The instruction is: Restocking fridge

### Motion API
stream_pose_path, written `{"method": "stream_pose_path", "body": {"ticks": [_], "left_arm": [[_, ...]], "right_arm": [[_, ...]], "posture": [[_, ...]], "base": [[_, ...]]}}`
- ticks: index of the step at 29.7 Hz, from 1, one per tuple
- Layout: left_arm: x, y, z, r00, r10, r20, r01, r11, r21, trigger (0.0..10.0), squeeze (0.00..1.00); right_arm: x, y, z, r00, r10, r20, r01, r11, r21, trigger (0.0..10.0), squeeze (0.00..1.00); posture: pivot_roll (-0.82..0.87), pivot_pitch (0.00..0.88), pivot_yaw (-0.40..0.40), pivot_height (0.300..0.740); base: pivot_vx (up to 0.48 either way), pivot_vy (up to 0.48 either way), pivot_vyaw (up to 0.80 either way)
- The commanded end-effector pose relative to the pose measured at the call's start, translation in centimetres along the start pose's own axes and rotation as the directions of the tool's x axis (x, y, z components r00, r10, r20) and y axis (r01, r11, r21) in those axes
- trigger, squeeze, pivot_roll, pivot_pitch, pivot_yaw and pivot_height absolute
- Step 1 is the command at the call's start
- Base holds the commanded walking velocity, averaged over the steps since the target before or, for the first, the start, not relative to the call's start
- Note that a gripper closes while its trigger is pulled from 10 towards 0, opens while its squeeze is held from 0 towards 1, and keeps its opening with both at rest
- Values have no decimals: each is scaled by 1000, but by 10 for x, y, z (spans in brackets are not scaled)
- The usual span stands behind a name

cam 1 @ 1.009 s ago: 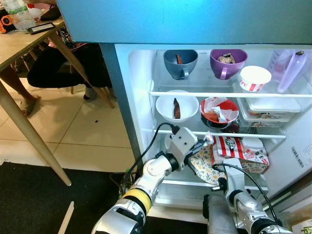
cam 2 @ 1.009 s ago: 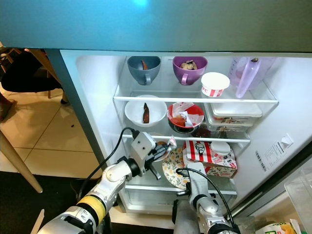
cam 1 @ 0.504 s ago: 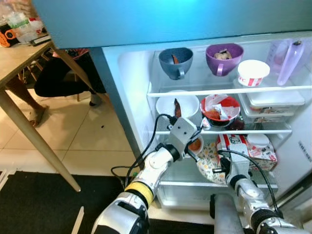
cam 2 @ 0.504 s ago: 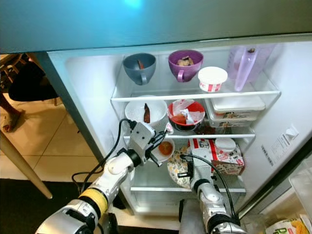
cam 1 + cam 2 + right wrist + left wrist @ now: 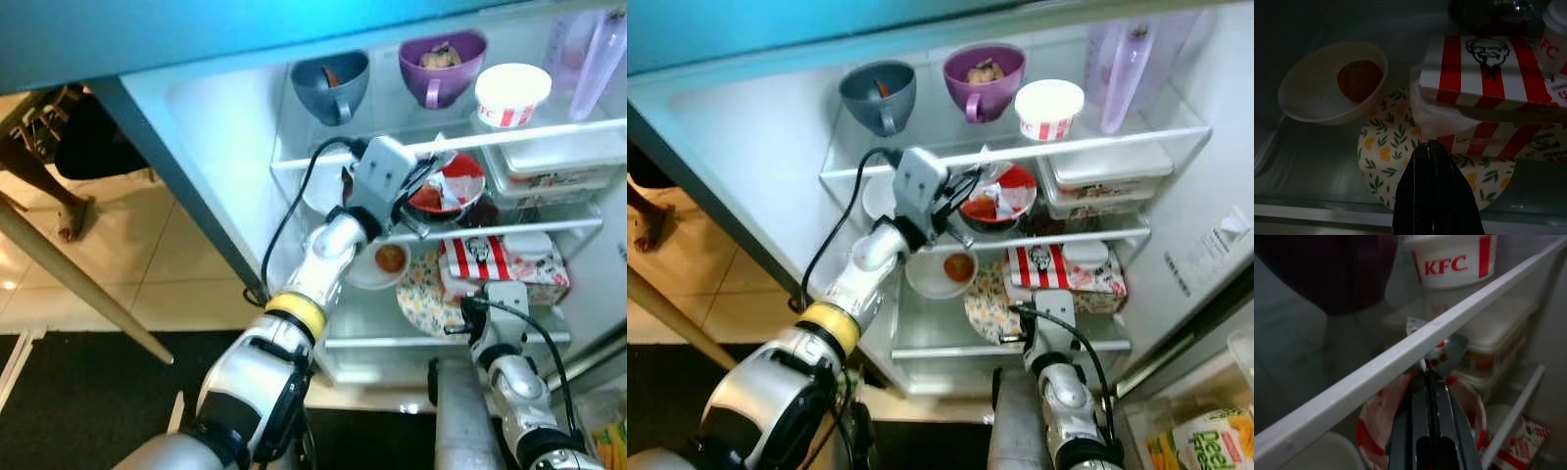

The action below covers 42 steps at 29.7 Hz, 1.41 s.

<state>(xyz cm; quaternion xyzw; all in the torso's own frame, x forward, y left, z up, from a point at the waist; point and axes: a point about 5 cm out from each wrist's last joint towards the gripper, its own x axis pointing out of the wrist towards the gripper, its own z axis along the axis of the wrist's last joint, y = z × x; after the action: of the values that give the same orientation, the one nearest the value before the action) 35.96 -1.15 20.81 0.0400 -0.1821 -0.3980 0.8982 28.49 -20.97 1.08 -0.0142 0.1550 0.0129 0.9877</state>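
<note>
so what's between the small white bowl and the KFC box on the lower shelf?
The patterned plate: the white bowl sits beside it and the KFC box rests on it, seen in the right wrist view.

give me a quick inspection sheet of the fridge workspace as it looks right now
Surface: open fridge with glass shelves, white-edged.
Job's things: small white bowl holding something orange-brown on the lower shelf beside a leaf-and-lemon patterned plate; red-and-white striped KFC box rests on that plate.
Clutter: grey mug, purple mug, white KFC tub and lilac jug on top shelf; red bowl with crumpled wrapper and lidded clear containers on middle shelf.
Grippers: left gripper shut, raised at the middle shelf by the red bowl; right gripper shut, over the patterned plate.
Cables: black cable looping along the left arm.
Surroundings: tiled floor, wooden table leg, a person's foot.
</note>
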Motion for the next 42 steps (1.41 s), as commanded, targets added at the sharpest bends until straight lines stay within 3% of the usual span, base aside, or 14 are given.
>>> {"method": "stream_pose_path", "body": {"ticks": [1, 8, 14, 15, 16, 17, 19, 20, 27, 32, 33, 35, 42], "left_arm": [[26, -28, 21, 996, -47, 75, 52, 997, -64, 10000, 0], [28, -29, 21, 997, -39, 69, 46, 994, -95, 10000, 0], [25, -33, 8, 999, -36, 20, 39, 988, -148, 10000, 0], [23, -31, 4, 1000, -23, -3, 22, 986, -166, 10000, 75], [22, -28, 1, 1000, -8, -20, 4, 984, -180, 10000, 431], [21, -24, -1, 999, 18, -39, -26, 980, -199, 10000, 655], [21, -21, -2, 998, 34, -50, -44, 977, -209, 10000, 655], [21, -17, -2, 997, 54, -60, -66, 974, -217, 10000, 1000], [25, 4, 12, 989, 145, -29, -148, 958, -246, 10000, 1000], [30, 1, 20, 993, 121, 16, -111, 952, -287, 10000, 1000], [33, -6, 24, 996, 67, 52, -47, 947, -318, 10000, 0], [37, -18, 29, 995, -13, 104, 49, 934, -354, 10000, 0], [31, -44, 21, 976, -161, 149, 205, 908, -366, 10000, 0]], "right_arm": [[-3, 7, -2, 1000, 20, 18, -20, 1000, 6, 10000, 0], [-5, 10, -1, 999, 32, 40, -32, 999, -4, 10000, 0], [-8, 8, 0, 998, 31, 53, -31, 1000, -4, 10000, 0], [-8, 8, 1, 998, 31, 57, -31, 1000, -4, 10000, 0], [-8, 8, 2, 998, 30, 60, -30, 1000, -4, 10000, 0], [-7, 7, 4, 998, 30, 63, -30, 1000, -3, 10000, 0], [-7, 7, 4, 997, 30, 66, -30, 1000, -2, 10000, 0], [-7, 8, 6, 997, 32, 69, -32, 999, -3, 10000, 0], [-4, 10, 13, 995, 41, 93, -41, 999, -3, 10000, 0], [-3, 9, 17, 994, 42, 101, -42, 999, -4, 10000, 0], [-2, 9, 19, 994, 42, 103, -42, 999, -5, 10000, 0], [-1, 8, 21, 993, 43, 107, -43, 999, -7, 10000, 0], [2, 9, 26, 992, 51, 112, -51, 999, -8, 10000, 0]], "posture": [[-177, 268, 220, 540], [-187, 275, 225, 540], [-195, 283, 223, 540], [-195, 284, 224, 540], [-196, 284, 223, 540], [-193, 282, 222, 540], [-193, 282, 222, 540], [-193, 279, 221, 540], [-199, 267, 221, 540], [-200, 258, 220, 540], [-200, 252, 218, 540], [-197, 249, 217, 540], [-187, 238, 212, 540]], "base": [[0, 0, 0], [0, 0, 0], [0, 0, 0], [0, 0, 0], [0, 0, 0], [0, 0, 0], [0, 0, 0], [0, 0, 0], [0, 0, 0], [0, 0, 0], [0, 0, 0], [0, 0, 0], [0, 0, 0]]}}
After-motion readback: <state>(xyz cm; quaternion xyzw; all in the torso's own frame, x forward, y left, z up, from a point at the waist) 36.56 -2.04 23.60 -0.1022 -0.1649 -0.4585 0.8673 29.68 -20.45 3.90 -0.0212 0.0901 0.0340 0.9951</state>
